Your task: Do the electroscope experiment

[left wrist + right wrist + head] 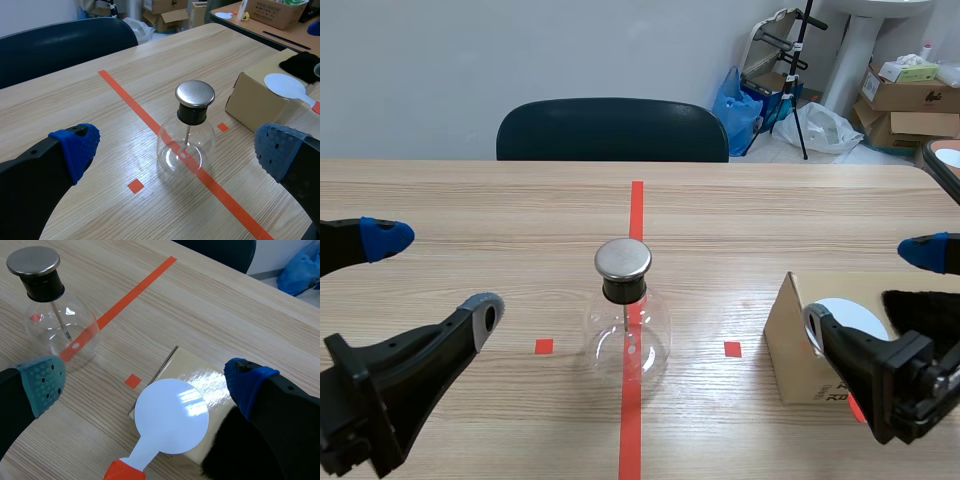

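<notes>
Glass, dead centre: the electroscope flask (pixel 630 325), with a metal cap (pixel 623 258) on a black stopper, stands upright on the red tape line. It is ahead of both grippers and between them, and neither touches it. The left gripper (pixel 432 277) is raised with its fingers spread wide and nothing in it, and its wrist view frames the flask between the two pads. The right gripper (pixel 873 288) is raised too, spread wide and empty, hanging above the cardboard box (pixel 795 350). Beneath it a white disc paddle (pixel 171 416) with a red handle lies flat on the box top, and a black cloth (pixel 235 455) lies just beside it. There is bare table (pixel 470 200) all round the flask. The box edge is near the flask on the right gripper's side but not touching it. A dark chair (pixel 610 130) stands beyond the far edge.
</notes>
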You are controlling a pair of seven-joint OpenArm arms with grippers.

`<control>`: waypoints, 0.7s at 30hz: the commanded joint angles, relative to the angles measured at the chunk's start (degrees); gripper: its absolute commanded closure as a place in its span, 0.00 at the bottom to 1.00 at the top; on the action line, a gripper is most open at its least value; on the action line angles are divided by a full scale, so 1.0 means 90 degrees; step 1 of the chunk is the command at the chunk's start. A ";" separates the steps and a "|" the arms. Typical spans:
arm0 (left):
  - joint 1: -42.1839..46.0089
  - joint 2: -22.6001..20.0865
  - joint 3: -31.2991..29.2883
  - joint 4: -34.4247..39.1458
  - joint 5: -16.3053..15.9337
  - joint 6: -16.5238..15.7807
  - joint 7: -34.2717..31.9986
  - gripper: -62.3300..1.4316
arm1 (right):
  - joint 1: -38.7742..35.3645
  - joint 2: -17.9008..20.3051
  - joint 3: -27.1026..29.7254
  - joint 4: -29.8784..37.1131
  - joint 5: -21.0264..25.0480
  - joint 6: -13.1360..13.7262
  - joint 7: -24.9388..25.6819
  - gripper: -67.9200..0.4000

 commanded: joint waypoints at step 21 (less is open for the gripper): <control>-0.0160 0.0046 0.0029 0.0061 -0.0007 -0.0017 0.0126 0.00 | -0.0386 0.0034 0.0049 0.0194 -0.1841 -0.0024 0.0823 0.00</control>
